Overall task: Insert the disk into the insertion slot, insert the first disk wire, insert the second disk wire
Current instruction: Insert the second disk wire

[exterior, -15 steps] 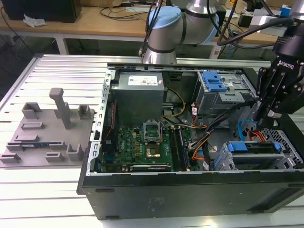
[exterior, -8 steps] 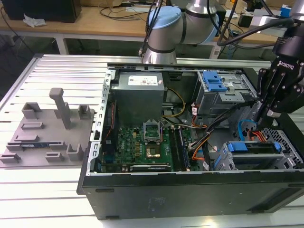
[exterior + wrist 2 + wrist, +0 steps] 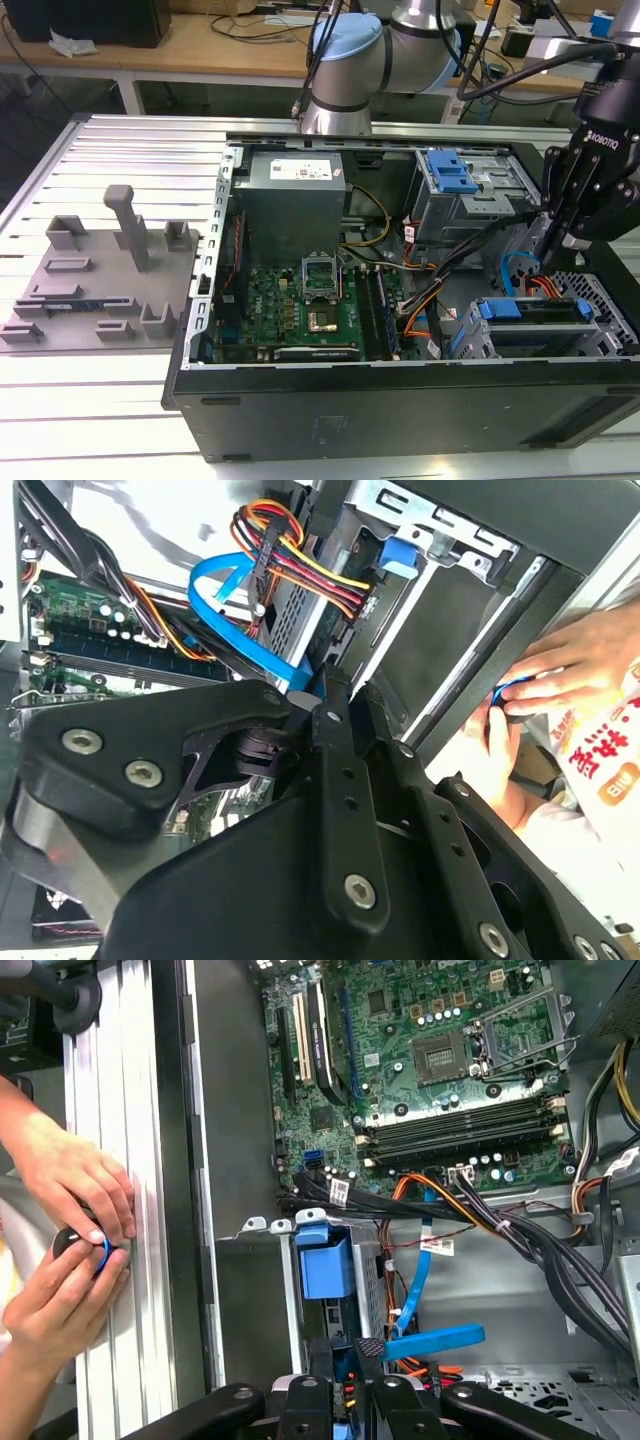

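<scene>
Writing was scarce: a white sticker sat on the grey power supply [image 3: 295, 190], pale lettering ran down the arm's black wrist, and in the first wrist view a small printed tag hung on a cable.

The open computer case [image 3: 400, 410] lay on a slotted aluminium worktop [image 3: 120, 150], with a grey fixture plate [image 3: 100, 270] at the exterior view's left and a wooden bench [image 3: 200, 45] cluttered with cables across the top of the frame.

At the exterior view's right the pincer [image 3: 553, 240] hung inside the case, just above the insertion slot [image 3: 600, 300]. The disk [image 3: 530, 310] sat in that perforated cage, its blue caddy facing the green motherboard [image 3: 300, 305]. The first disk wire [image 3: 552, 285] ran orange-red to the disk's back edge, beside the looping second disk wire [image 3: 512, 272].

In the second wrist view the pincer [image 3: 335, 685] was pressed together on the end of the second disk wire [image 3: 225, 590], with the first disk wire [image 3: 300, 570] fanning out behind. In the first wrist view the pincer [image 3: 345, 1355] met that flat blue cable [image 3: 435, 1340] beside the disk [image 3: 325, 1260]. Both wrist views also gave me a person's hands [image 3: 70, 1180] outside the case wall, holding a small dark and blue object.
</scene>
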`<state>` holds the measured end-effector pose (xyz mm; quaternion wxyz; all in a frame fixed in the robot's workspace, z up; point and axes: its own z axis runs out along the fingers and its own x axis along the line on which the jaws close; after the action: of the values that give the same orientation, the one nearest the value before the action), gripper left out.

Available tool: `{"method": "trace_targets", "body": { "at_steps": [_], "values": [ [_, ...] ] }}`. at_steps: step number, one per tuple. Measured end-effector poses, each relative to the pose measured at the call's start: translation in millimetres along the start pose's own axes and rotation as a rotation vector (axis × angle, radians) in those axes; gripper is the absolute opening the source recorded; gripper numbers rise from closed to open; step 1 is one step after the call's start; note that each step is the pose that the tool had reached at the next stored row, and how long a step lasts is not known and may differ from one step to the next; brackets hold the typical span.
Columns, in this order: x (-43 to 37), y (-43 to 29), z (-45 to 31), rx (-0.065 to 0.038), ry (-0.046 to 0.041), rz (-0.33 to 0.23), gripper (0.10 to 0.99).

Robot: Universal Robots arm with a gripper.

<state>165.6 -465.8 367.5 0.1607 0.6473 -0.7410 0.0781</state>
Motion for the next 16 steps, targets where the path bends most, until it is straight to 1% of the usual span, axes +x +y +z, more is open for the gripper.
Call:
{"method": "trace_targets", "body": {
  "at_steps": [7,8,9,13,14,16],
  "values": [
    [0.2,0.6,1.3,-0.008,-0.0023,0.021,0.231],
    [0.5,0.5,1.5,-0.009,-0.0026,0.026,0.216],
    [0.6,0.4,1.6,-0.010,-0.0029,0.029,0.161],
    [1.0,0.3,2.0,-0.013,-0.0037,0.037,0.161],
    [1.6,0.4,2.2,-0.013,-0.0046,0.037,0.161],
    [2.5,0.8,2.9,-0.006,-0.0106,0.039,0.161]
  ]
}}
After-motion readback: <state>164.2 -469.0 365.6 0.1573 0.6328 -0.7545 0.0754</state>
